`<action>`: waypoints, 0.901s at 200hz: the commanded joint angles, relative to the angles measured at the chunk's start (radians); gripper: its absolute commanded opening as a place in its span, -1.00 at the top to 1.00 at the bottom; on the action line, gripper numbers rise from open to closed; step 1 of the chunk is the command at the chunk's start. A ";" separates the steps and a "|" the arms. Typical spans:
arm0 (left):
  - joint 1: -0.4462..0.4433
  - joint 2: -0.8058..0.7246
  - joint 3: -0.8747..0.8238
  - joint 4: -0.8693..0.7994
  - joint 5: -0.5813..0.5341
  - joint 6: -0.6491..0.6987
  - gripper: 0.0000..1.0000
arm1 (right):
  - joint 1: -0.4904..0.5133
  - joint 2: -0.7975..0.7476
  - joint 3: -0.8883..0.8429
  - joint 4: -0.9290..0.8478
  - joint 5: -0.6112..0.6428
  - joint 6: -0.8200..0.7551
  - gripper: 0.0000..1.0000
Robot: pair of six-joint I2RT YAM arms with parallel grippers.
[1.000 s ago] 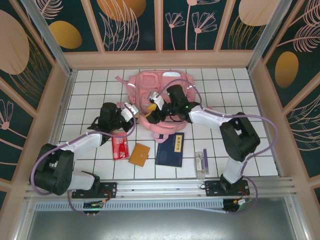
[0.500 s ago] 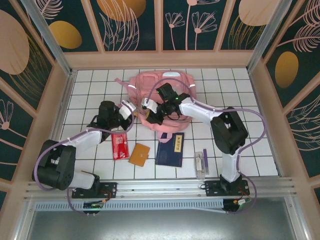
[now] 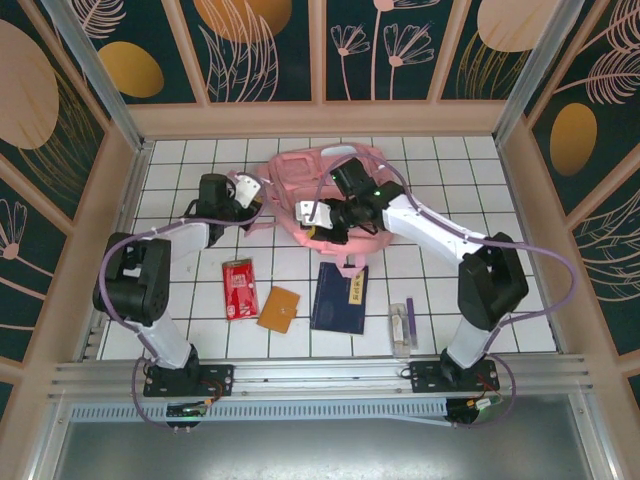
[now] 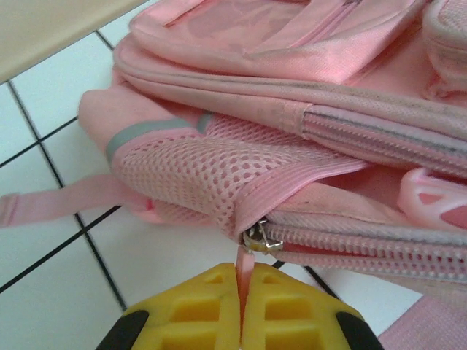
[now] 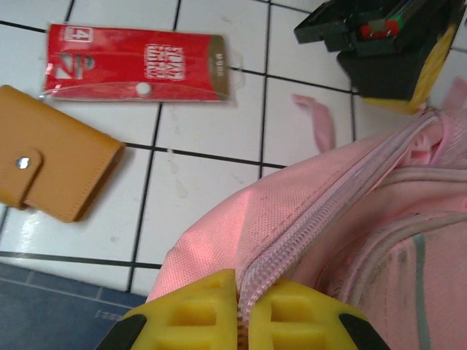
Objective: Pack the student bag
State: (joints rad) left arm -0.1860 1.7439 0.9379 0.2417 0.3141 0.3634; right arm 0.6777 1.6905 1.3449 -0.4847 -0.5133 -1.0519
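The student bag (image 3: 335, 175), a soft pink backpack, lies at the back middle of the tiled table. At its left side my left gripper (image 3: 256, 200) is shut on the thin pink zipper pull tab (image 4: 246, 264). That tab hangs from the metal slider (image 4: 257, 238), which sits at the end of the zipper by the mesh pocket (image 4: 190, 171). Over the bag's front left edge my right gripper (image 3: 305, 227) is shut on the zipper edge (image 5: 292, 240) of the bag, with pink fabric and zipper teeth pinched between its yellow fingers (image 5: 201, 310).
In front of the bag lie a red packet (image 3: 239, 288), a tan wallet (image 3: 279, 309), a dark blue book (image 3: 340, 298) and a clear case with a purple item (image 3: 402, 327). Wooden walls ring the table on three sides.
The right gripper has shut on the bag's zipper edge after standing open. The left gripper, still holding the pull tab, has moved back and left along the bag's side. The bag has shifted slightly.
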 commanded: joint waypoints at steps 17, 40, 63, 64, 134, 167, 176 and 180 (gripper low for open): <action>0.055 0.038 0.118 -0.084 -0.145 -0.038 1.00 | -0.002 -0.210 -0.173 0.308 -0.042 0.162 0.11; 0.055 -0.092 0.052 -0.090 0.031 0.046 0.88 | 0.001 -0.331 -0.303 0.575 0.100 0.361 -0.98; 0.053 -0.277 -0.081 -0.059 0.263 0.162 0.08 | 0.001 -0.491 -0.472 0.874 0.393 0.689 -0.99; 0.053 -0.283 -0.084 -0.059 0.270 0.164 0.07 | 0.001 -0.496 -0.477 0.883 0.393 0.711 -0.98; -0.203 -0.398 -0.090 -0.191 0.175 0.299 -0.28 | -0.276 -0.469 -0.418 0.324 0.476 1.609 -0.86; -0.276 -0.247 -0.024 -0.223 0.029 0.338 -0.35 | -0.287 -0.382 -0.391 0.207 0.464 1.619 -0.85; -0.287 -0.198 0.002 -0.253 -0.006 0.356 -0.37 | -0.288 -0.364 -0.386 0.191 0.457 1.621 -0.84; -0.290 -0.181 0.012 -0.267 -0.011 0.361 -0.39 | -0.288 -0.358 -0.385 0.185 0.453 1.622 -0.84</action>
State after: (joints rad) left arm -0.4591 1.4555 0.8898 0.0673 0.4229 0.6491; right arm 0.3943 1.3067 0.9127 -0.1825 -0.0246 0.4873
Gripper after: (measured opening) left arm 0.680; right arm 0.925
